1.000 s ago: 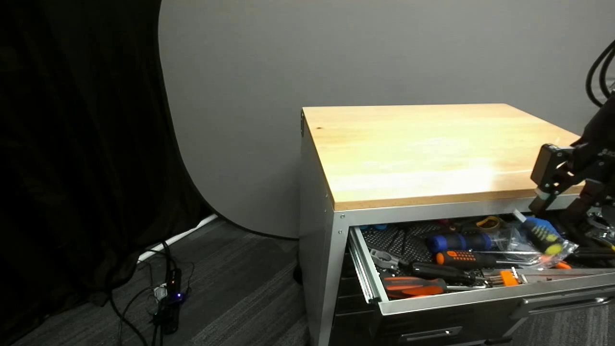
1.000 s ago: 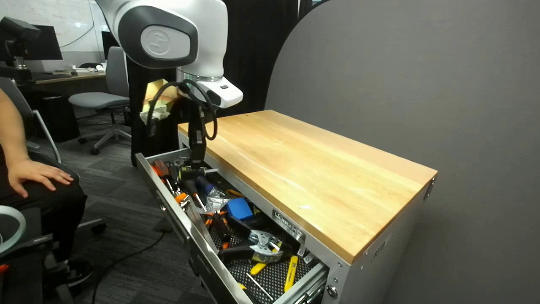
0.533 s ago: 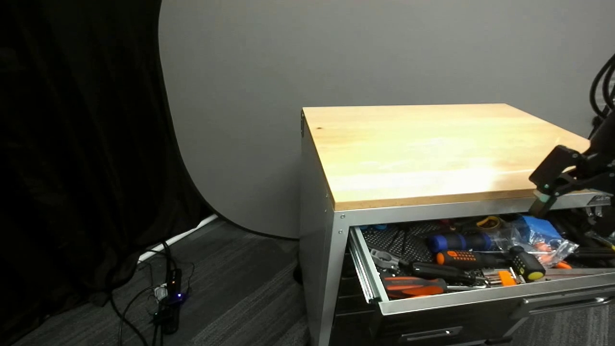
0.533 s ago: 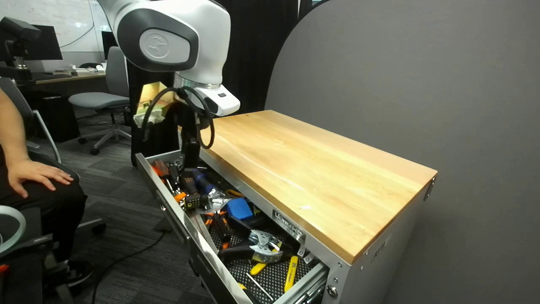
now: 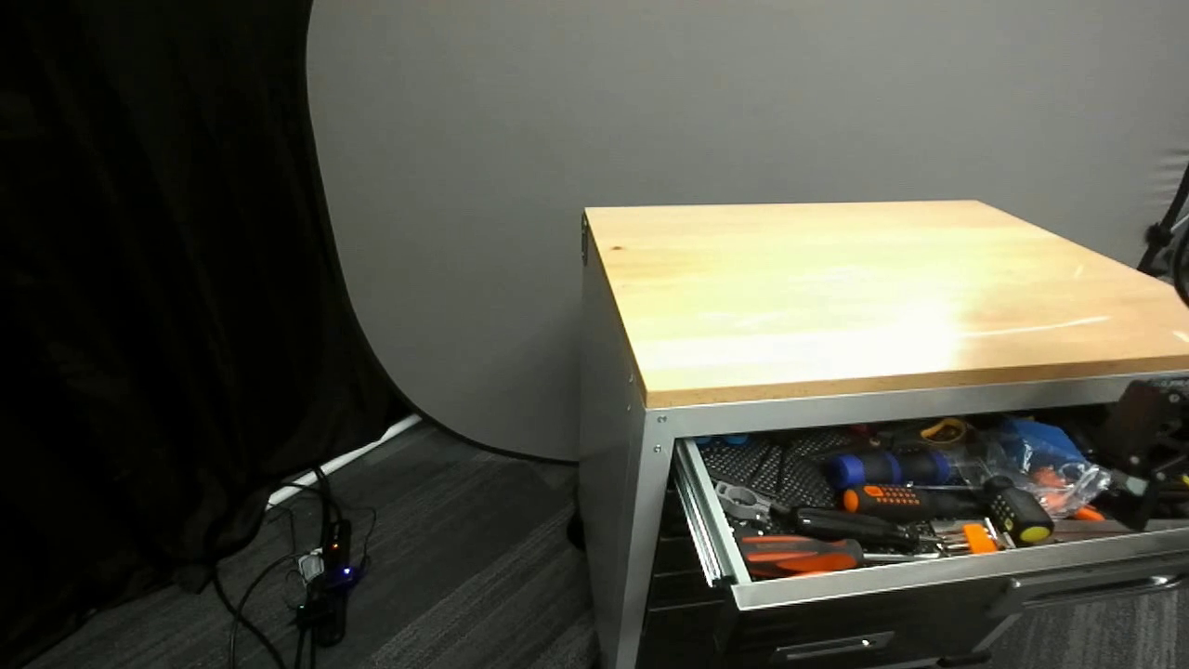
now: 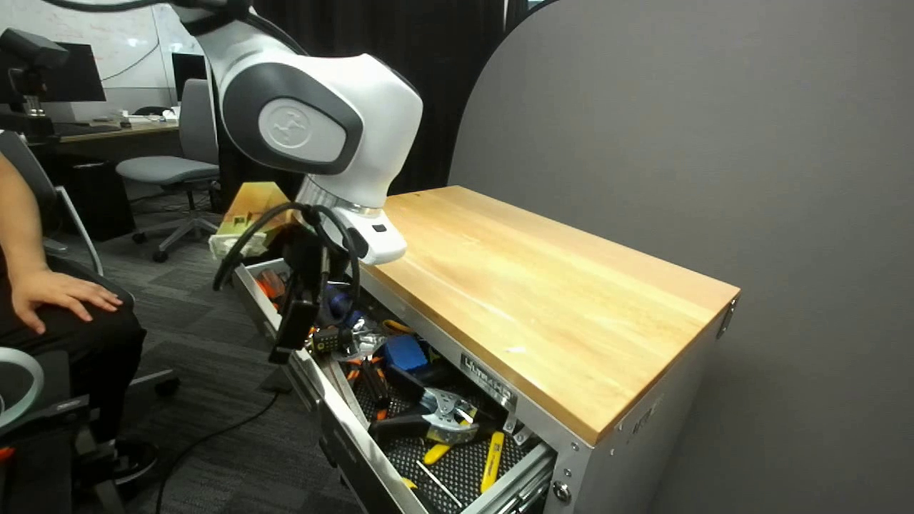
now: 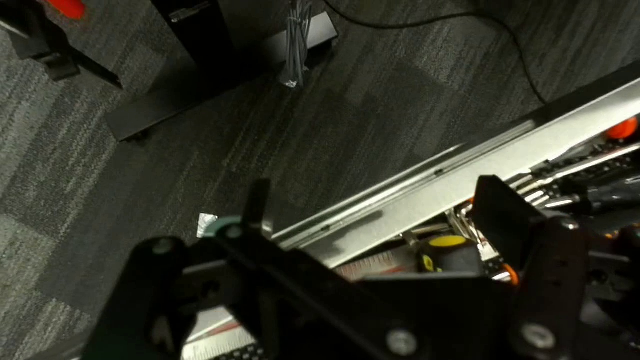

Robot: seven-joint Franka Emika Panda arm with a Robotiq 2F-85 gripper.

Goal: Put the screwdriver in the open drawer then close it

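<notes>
The stubby black and yellow screwdriver (image 5: pixel 1020 513) lies among other tools in the drawer (image 5: pixel 892 583), against the inner side of the front wall. In the wrist view the yellow end of the screwdriver (image 7: pixel 452 254) shows beyond the gripper's dark body, part of it covered. The drawer stands pulled out, its bar handle (image 5: pixel 1101 591) on the front face. My gripper (image 7: pixel 372 200) is open, its fingers spread wide with nothing held, over the drawer's front rim (image 7: pixel 430 197). In an exterior view the tilted gripper (image 6: pixel 289 350) hangs at that rim.
Several tools fill the drawer, among them an orange-black handle (image 5: pixel 803 555), a blue handle (image 5: pixel 887 468) and a spring clamp (image 6: pixel 450 417). The wooden cabinet top (image 6: pixel 514 285) rises behind. A seated person's hand (image 6: pixel 64 300) and a floor cable (image 6: pixel 214 432) are nearby.
The gripper has opened and let the screwdriver drop onto the tools near the drawer front. The arm has then come lower, tilting and moving toward the drawer's front rim.
</notes>
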